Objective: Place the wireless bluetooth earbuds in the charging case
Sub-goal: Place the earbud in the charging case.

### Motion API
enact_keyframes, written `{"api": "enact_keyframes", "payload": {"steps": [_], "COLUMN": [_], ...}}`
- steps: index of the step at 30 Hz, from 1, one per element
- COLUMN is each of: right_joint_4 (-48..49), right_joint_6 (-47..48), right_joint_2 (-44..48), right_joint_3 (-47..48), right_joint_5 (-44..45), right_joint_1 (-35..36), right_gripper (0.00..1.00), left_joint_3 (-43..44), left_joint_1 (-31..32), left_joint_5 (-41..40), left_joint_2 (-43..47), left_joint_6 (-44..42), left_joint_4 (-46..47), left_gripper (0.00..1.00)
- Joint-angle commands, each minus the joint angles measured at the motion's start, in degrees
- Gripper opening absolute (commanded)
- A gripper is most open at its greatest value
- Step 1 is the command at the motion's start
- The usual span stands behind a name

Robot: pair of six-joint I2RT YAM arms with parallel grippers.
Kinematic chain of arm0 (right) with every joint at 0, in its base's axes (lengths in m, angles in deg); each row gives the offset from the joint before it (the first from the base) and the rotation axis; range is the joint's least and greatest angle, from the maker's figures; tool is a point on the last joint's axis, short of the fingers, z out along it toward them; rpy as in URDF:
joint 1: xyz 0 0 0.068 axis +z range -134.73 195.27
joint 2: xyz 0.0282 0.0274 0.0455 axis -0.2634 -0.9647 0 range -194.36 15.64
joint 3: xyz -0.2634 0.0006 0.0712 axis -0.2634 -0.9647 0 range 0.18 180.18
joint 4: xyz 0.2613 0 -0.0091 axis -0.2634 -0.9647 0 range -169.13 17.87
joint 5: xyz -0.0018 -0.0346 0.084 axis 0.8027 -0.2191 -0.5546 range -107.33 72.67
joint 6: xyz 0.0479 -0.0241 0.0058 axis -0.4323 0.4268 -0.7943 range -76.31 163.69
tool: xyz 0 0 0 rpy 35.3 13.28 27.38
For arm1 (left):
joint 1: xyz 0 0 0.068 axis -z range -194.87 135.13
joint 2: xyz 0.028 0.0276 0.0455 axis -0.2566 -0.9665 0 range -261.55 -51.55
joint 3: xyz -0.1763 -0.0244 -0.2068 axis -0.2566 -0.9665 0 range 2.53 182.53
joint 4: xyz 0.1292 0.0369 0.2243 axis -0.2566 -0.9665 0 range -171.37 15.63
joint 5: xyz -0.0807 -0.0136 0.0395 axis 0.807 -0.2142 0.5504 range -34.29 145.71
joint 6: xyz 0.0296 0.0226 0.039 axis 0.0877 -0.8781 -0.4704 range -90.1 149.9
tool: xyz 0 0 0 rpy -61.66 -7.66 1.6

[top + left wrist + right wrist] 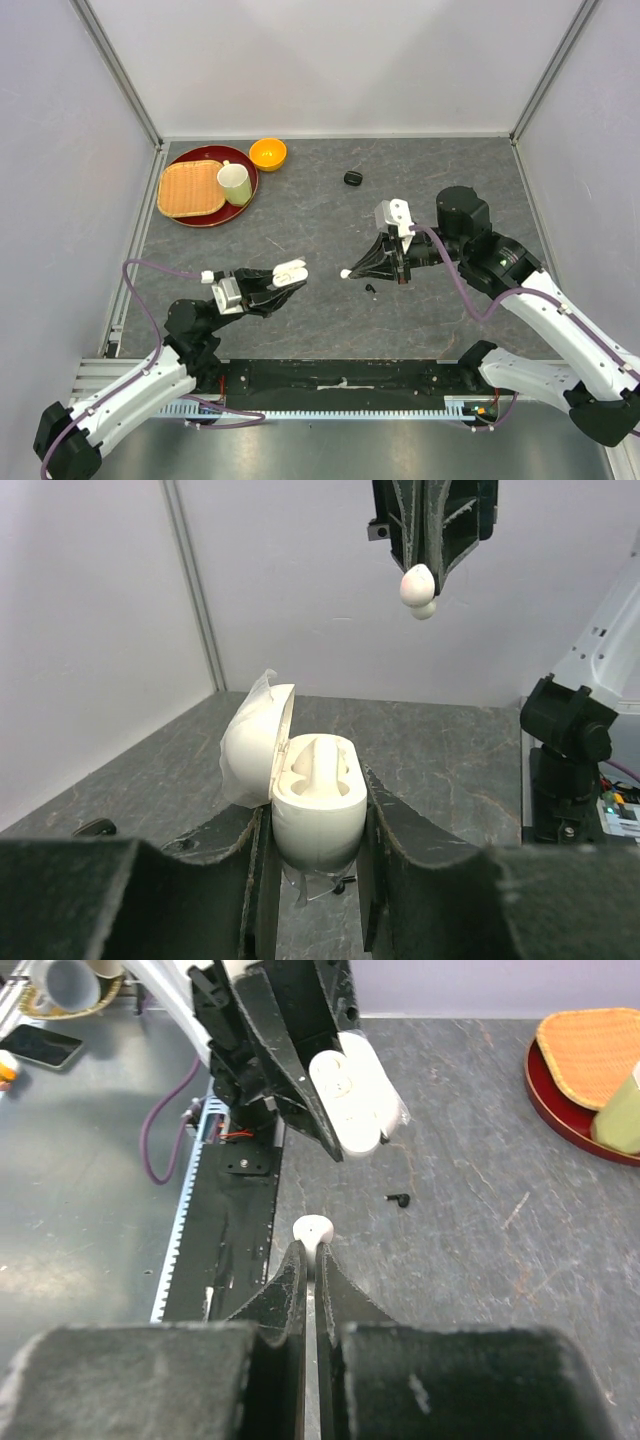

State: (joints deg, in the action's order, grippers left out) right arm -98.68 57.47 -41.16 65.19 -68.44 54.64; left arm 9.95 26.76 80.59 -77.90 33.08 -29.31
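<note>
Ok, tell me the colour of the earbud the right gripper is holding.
The earbud is white, clearest in the left wrist view.

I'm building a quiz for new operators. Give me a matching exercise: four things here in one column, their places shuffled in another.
1 white case
2 white earbud
3 black earbud
4 black case

A on the table near the right end effector
B pinched in the right end effector
C far back on the table, alone
D held in the left end effector, lid open

Pairs: 1-D, 2-B, 3-A, 4-C
</note>
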Motion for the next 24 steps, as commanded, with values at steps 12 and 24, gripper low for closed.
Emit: {"api": "enact_keyframes", "payload": {"steps": [12, 24], "right_joint_4": [0.88, 3.08], "right_joint_6": [0.63, 2.13], "right_joint_2": [-6.48, -11.58], "right_joint_3": [5.57, 6.70], "right_joint_5": [-12.26, -6.46], "right_joint_1": [0.44, 4.92], "right_gripper": [0.08, 0.06], "left_joint_3": [1.46, 2.16], "left_joint_1": [0.12, 0.12], "left_joint_5": [7.19, 9.48], "left_joint_2": [-6.70, -8.37], "left_joint_6": [3.76, 4.29], "left_joint_4": [9.70, 11.19], "left_gripper": [0.02, 0.02]}}
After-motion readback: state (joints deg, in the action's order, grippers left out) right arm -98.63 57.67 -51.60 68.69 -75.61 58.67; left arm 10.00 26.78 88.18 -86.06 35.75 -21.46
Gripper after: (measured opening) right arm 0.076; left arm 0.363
